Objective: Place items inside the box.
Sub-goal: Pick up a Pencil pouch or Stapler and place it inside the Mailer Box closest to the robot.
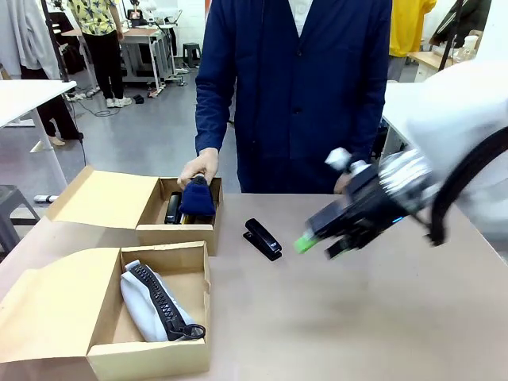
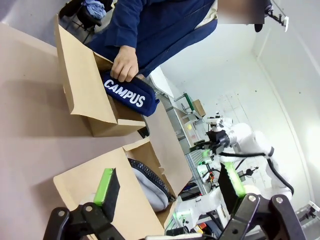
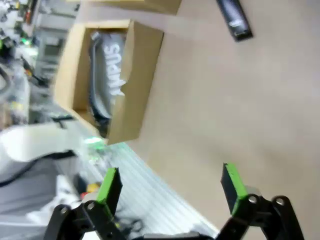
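With the grey pouch (image 1: 155,305) lying in the near box (image 1: 147,359) and the stapler (image 1: 262,238) on the table (image 1: 357,317), the navy pouch (image 1: 197,198) is being held by a hand (image 1: 200,165), seemingly half inside the far box (image 1: 176,233), while the 2 grippers, the left gripper (image 2: 168,182) and the right gripper (image 1: 321,246), are being held with fingers apart, empty.

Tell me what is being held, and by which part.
The person's hand grips the navy pouch by its upper end. The left gripper and right gripper are open, empty.

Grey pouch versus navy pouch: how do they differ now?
The grey pouch lies untouched in the near box; the person's hand grips the navy pouch in the far box. The grey pouch sits low; the navy pouch pokes above the rim. Both boxes are open cardboard.
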You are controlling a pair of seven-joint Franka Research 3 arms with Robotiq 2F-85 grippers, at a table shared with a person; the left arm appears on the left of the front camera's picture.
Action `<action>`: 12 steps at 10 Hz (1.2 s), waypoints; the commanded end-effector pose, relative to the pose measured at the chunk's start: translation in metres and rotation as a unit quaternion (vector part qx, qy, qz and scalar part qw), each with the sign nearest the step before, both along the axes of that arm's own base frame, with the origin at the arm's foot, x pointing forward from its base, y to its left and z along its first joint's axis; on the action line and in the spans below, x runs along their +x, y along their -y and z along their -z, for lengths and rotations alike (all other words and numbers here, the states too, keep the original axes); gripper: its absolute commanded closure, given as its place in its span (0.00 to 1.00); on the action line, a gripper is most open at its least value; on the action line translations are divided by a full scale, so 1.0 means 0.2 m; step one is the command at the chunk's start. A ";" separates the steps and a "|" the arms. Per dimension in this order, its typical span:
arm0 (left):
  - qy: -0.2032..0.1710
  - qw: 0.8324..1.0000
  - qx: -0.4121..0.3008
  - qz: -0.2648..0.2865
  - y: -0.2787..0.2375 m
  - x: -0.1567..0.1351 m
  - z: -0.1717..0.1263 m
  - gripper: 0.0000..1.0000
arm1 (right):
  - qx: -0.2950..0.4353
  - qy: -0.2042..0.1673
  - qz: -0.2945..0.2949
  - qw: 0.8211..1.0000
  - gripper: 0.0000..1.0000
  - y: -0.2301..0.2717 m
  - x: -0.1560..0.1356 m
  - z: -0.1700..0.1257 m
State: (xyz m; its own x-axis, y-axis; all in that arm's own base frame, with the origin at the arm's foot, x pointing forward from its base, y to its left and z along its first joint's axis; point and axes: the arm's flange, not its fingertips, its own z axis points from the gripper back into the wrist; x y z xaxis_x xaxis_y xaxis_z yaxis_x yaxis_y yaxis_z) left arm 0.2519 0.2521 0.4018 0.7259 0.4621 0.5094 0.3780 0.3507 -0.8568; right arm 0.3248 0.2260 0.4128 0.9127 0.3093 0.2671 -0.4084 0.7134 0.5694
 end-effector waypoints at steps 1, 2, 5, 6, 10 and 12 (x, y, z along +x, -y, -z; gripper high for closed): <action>0.017 1.000 -0.004 -0.003 0.00 0.00 0.00 0.00 | -0.056 0.065 -0.015 0.996 0.00 -0.14 0.03 0.17; 0.017 1.000 -0.004 -0.003 0.00 0.00 0.00 0.00 | 0.000 0.000 0.000 1.000 0.00 0.00 0.00 0.00; 0.017 1.000 -0.004 -0.003 0.00 0.00 0.00 0.00 | 0.000 0.000 0.000 1.000 0.00 0.00 0.00 0.00; 0.017 1.000 -0.004 -0.003 0.00 0.00 0.00 0.00 | -0.010 0.012 -0.005 1.000 0.00 -0.05 0.01 0.05; 0.017 1.000 -0.004 -0.003 0.00 0.00 0.00 0.00 | -0.077 0.133 0.053 0.987 0.00 -0.18 0.16 0.06; 0.017 1.000 -0.004 -0.003 0.00 0.00 0.00 0.00 | -0.125 0.145 0.022 0.981 0.00 -0.37 0.37 0.12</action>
